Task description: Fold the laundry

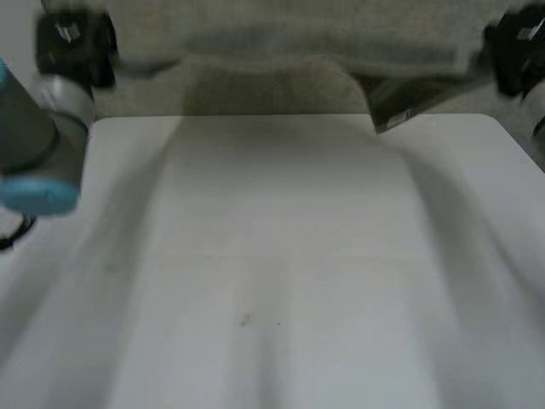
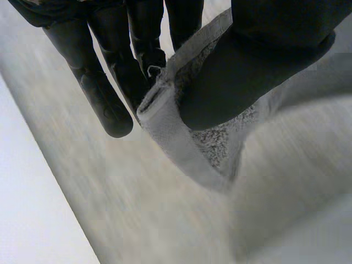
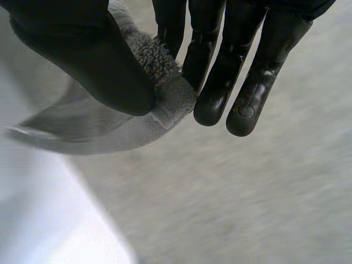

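A: table (image 1: 281,273) first.
B: white top. Open surface from near edge to far edge, both far corners rounded. Two tiny specks (image 1: 245,321) in the near half, about midway between the left and right edges.
A: and the towel (image 1: 289,38)?
B: beige-grey terry, held up and spread wide along the far edge, spanning roughly far-left corner to far-right corner. Most of its lower edge hangs in the air beyond the far edge; only one flap, right of centre, dips to the far edge. Can't tell if it touches the table.
A: arms?
B: left arm (image 1: 38,153), grey joint with a blue cap, sits over the left edge. The left hand (image 1: 75,43) is at the towel's left upper end, the right hand (image 1: 515,47) at its right upper end.
A: grip readable from the head view?
B: no, the wrist views give it. Left: thumb presses the left corner hem (image 2: 165,126) against the fingers (image 2: 104,104), a pinch grasp. Right: thumb clamps the right corner hem (image 3: 176,99) against its fingers the same way. Terry loops and the flat woven hem band show there too.
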{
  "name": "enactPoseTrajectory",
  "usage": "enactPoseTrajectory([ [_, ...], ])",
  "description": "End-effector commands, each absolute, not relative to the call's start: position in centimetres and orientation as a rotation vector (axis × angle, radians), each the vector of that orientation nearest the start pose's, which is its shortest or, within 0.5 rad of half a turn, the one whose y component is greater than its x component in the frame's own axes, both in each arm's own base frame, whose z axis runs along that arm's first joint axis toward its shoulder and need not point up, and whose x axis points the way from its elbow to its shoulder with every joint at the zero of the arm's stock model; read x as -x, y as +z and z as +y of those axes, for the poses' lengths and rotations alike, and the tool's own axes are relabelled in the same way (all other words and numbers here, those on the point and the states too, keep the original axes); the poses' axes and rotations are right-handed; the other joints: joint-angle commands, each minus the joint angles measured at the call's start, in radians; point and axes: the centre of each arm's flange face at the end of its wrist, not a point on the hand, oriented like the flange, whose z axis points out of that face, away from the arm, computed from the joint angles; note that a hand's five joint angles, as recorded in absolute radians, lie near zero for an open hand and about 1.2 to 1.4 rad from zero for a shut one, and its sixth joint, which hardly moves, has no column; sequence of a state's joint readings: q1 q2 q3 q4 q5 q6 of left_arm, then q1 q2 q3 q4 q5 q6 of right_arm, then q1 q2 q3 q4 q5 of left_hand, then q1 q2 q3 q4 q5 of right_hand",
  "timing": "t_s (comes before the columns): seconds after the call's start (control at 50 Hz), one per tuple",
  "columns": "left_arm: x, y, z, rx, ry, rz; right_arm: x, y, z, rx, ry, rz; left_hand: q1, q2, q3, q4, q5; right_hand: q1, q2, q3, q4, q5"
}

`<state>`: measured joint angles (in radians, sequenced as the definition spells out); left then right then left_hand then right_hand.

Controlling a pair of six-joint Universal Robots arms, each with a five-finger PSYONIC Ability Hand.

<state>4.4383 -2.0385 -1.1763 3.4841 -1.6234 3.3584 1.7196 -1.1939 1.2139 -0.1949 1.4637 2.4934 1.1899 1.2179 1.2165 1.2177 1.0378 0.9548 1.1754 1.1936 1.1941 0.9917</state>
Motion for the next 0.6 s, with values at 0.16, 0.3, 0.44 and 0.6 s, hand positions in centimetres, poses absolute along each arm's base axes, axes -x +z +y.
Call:
enactPoseTrajectory([
  [0.16,20.3,16.4,-32.6,-0.527,-2.098,2.275,-19.9,18.1,-34.0,1.349,-1.982,2.328,0.206,0.178,0.180,0.179,0.184,0.441,0.221,0.203,0.202,0.230],
  [0.3,17.7,16.8,-28.2,-0.572,-1.865,2.401,-17.9,17.9,-30.2,1.611,-1.674,2.477,0.206,0.178,0.180,0.179,0.184,0.441,0.221,0.203,0.202,0.230],
  [0.44,16.6,20.2,-20.2,-0.982,-1.502,2.457,-13.9,21.7,-23.7,1.803,-1.264,2.620,0.206,0.178,0.180,0.179,0.184,0.441,0.221,0.203,0.202,0.230],
  [0.6,15.9,21.4,-22.0,-1.010,-1.644,2.367,-13.1,22.7,-25.8,1.743,-1.503,2.618,0.206,0.178,0.180,0.179,0.184,0.441,0.221,0.203,0.202,0.230],
])
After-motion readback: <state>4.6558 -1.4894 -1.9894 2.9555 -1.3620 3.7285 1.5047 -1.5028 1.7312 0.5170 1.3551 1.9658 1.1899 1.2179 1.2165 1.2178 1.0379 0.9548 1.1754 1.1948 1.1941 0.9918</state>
